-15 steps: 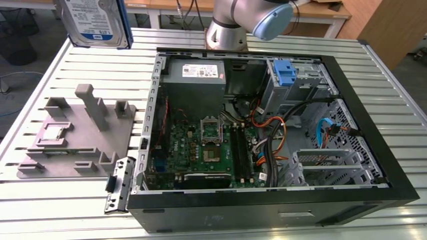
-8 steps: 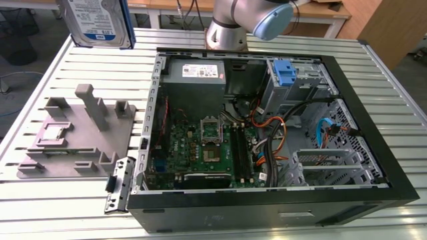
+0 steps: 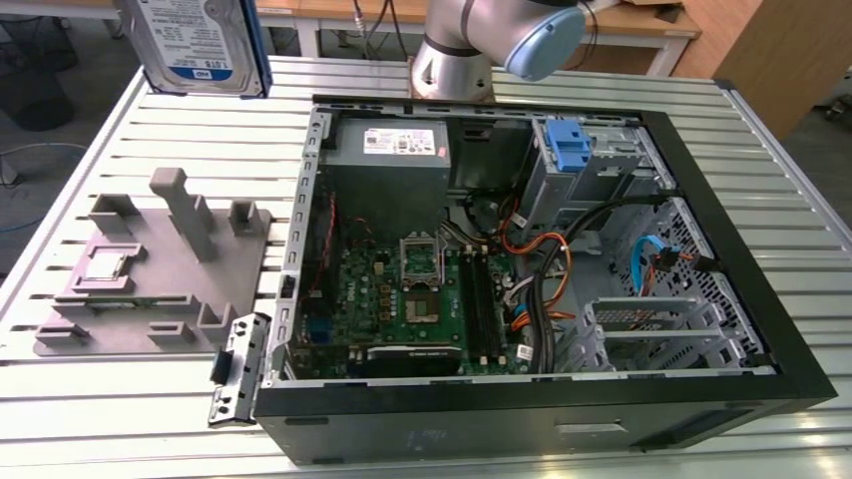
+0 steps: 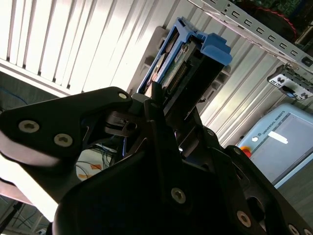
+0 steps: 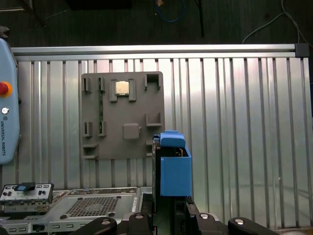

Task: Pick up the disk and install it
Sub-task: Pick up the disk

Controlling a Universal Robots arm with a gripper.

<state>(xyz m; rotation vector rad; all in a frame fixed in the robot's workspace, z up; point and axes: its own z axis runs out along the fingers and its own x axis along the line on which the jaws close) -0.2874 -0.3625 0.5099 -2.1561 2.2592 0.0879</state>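
Observation:
The disk (image 3: 200,45) is a silver-grey drive with a white-and-blue label and a blue carrier frame. In the exterior view it hangs upright in the air above the table's far corner on the exterior view's left, well clear of the open computer case (image 3: 745,299). In both wrist views my gripper (image 4: 166,112) is shut on it. The black fingers (image 4: 151,105) clamp the disk (image 4: 188,61) at one end, and the blue carrier end sticks out beyond them. In the first wrist view the disk (image 5: 173,169) rises edge-on from the gripper (image 5: 171,213) over the slatted table.
A grey fixture plate (image 3: 147,269) with posts lies on the slatted metal table (image 3: 107,399) beside the case, with a small chip (image 5: 121,88) on it. Inside the case are a power supply (image 3: 389,150), a blue latch (image 3: 569,150) at the drive bay, and cables. A pendant (image 5: 7,122) lies nearby.

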